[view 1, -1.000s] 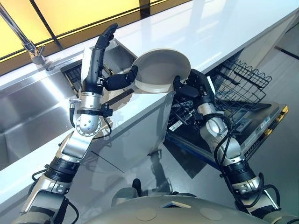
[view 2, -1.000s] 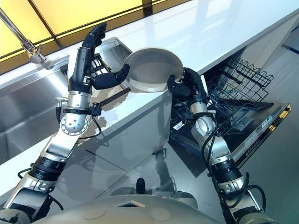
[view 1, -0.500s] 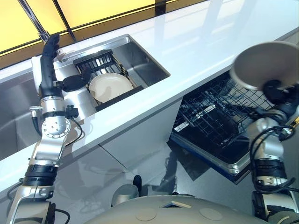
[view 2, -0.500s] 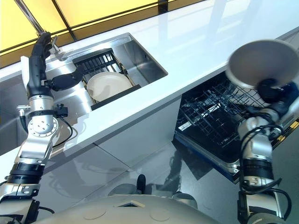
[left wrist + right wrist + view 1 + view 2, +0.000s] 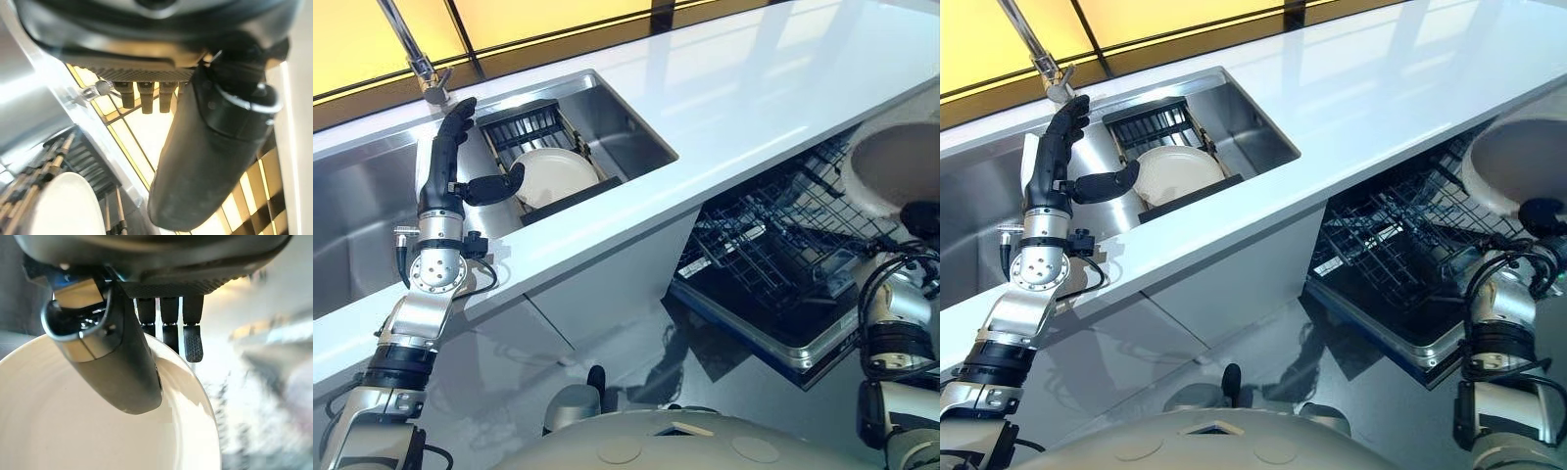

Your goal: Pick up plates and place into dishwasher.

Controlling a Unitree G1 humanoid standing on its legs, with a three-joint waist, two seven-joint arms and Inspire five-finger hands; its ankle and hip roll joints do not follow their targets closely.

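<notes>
Now we find one plate (image 5: 88,431) pinched at its rim by the right robot hand (image 5: 122,362), thumb on the upper face and fingers behind, and held high over the open dishwasher (image 5: 773,294) at the right. We judge the rim grip leaves the plate's edge free to slot between the wire tines of the rack (image 5: 783,235). A second plate (image 5: 555,174) lies in the dark drainer rack (image 5: 1160,127) inside the steel sink (image 5: 372,225), waiting its turn. The left robot hand (image 5: 450,157) stands beside it, fingers straight and raised toward the tap (image 5: 416,49), thumb stretched out close to that plate's rim; it holds nothing. Between sink and dishwasher runs the white counter (image 5: 744,88).
</notes>
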